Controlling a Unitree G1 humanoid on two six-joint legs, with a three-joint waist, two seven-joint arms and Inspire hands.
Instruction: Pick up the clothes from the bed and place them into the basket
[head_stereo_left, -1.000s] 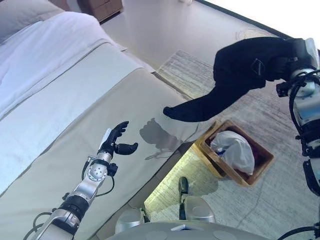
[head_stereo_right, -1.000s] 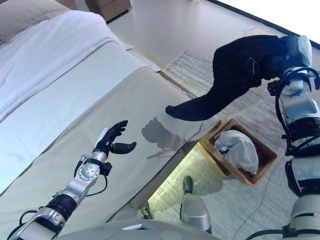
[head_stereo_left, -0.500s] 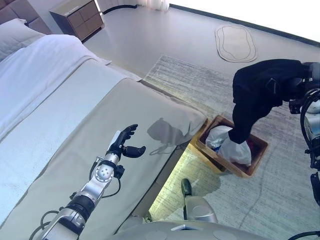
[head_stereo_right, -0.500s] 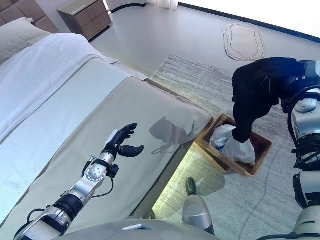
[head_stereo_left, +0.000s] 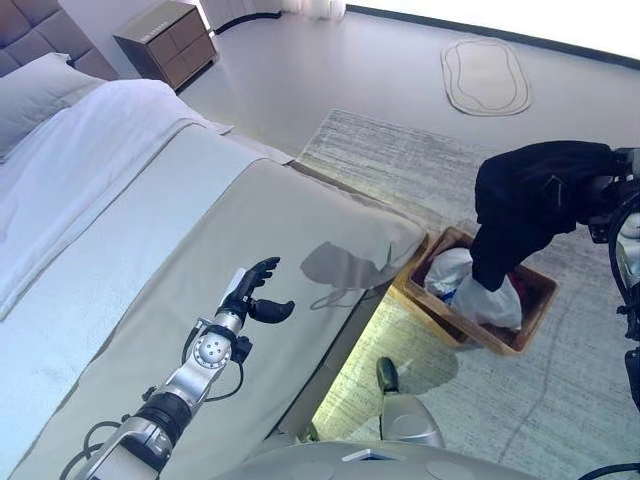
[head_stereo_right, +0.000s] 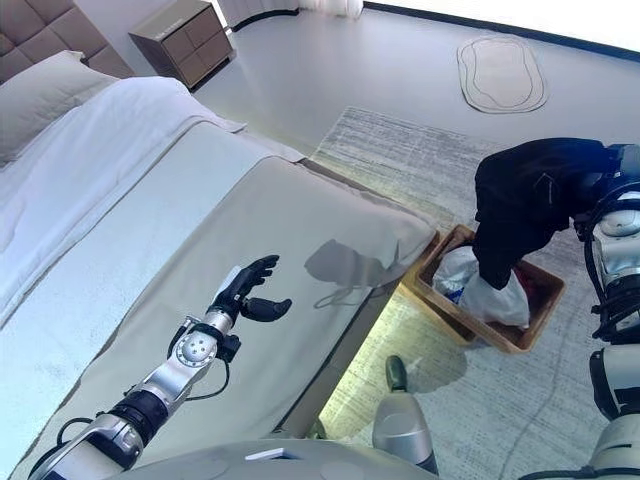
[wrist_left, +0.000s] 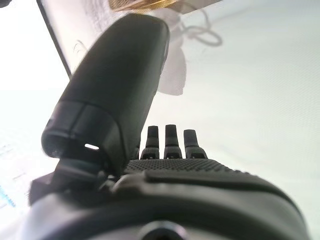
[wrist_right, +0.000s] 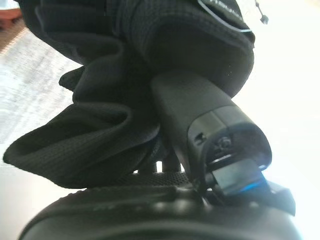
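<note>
While the right hand (wrist_right: 200, 125) hangs above the floor beside the bed (head_stereo_left: 150, 230), it has its thumb and fingers curled into a black garment (head_stereo_left: 530, 200). The cloth bunches at the hand, and one long end hangs straight down into the wooden basket (head_stereo_left: 535, 310). That lower end reaches the white garment (head_stereo_left: 490, 300) already lying in the basket; whether the two touch cannot be told from the head views. The right wrist view shows the black fabric folded thickly over the thumb and filling the space past the fingers.

The basket is a low rectangular wooden box standing on the grey rug (head_stereo_left: 400, 160), just beside the foot corner of the bed. It holds the white garment, heaped toward its nearer side, and a patch of dark red cloth (head_stereo_right: 535, 285) shows along its far inner wall.

The left hand (head_stereo_left: 250, 295) hovers over the beige cover at the foot of the bed, well apart from the basket. Its fingers are extended and loosely spread, its thumb stands out to the side, and it grips nothing.

A wooden nightstand (head_stereo_left: 165, 40) stands past the head of the bed, and a small oval mat (head_stereo_left: 485, 75) lies on the floor beyond the rug.
</note>
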